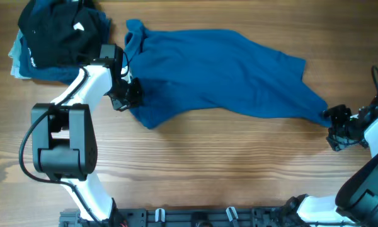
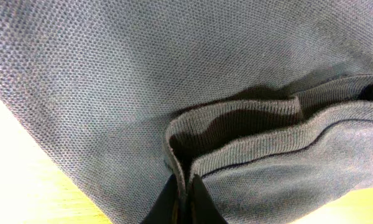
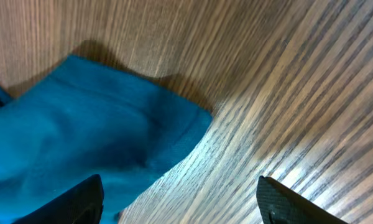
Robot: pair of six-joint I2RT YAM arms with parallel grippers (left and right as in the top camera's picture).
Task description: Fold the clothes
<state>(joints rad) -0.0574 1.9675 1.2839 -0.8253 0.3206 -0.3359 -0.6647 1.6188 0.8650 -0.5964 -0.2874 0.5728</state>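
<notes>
Presently, clothes (image 1: 220,69): blue, rumpled, spread left to right across the worktop (image 1: 208,164).
Left end effector (image 2: 185,200): clamped on a ribbed edge of the clothes.
Right end effector (image 3: 179,186): fingers apart, at the clothes' right tip.
Dark pile (image 1: 57,31): far-left corner of the worktop.

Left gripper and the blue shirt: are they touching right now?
Touching. The left wrist view shows the left gripper shut on a ribbed fold of the blue shirt.
</notes>
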